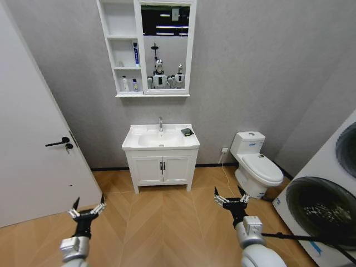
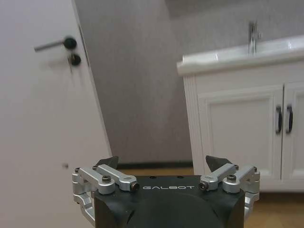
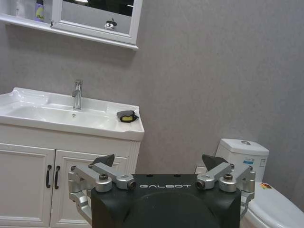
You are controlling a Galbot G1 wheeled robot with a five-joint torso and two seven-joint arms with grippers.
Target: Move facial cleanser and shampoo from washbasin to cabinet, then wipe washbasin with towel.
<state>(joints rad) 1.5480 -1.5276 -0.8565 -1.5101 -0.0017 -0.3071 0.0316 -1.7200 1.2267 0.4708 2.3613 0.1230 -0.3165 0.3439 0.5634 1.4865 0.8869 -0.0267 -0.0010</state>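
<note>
Head view, left gripper (image 1: 88, 206) and right gripper (image 1: 232, 196) low and near, both wide open, holding nothing, far washbasin (image 1: 135, 141) with dark towel (image 1: 187, 132) on its right, bottles in cabinet (image 1: 124, 53) above.

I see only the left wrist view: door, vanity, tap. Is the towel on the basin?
Observer: Yes. The towel lies on the basin rim, at the corner right of the tap.
Operator: What hangs on the wall above?
Observer: The cabinet. Two small bottles stand in its lowest compartment.
Operator: Where is the other arm?
Observer: The right gripper is open, low over the floor, well short of the basin.
</note>
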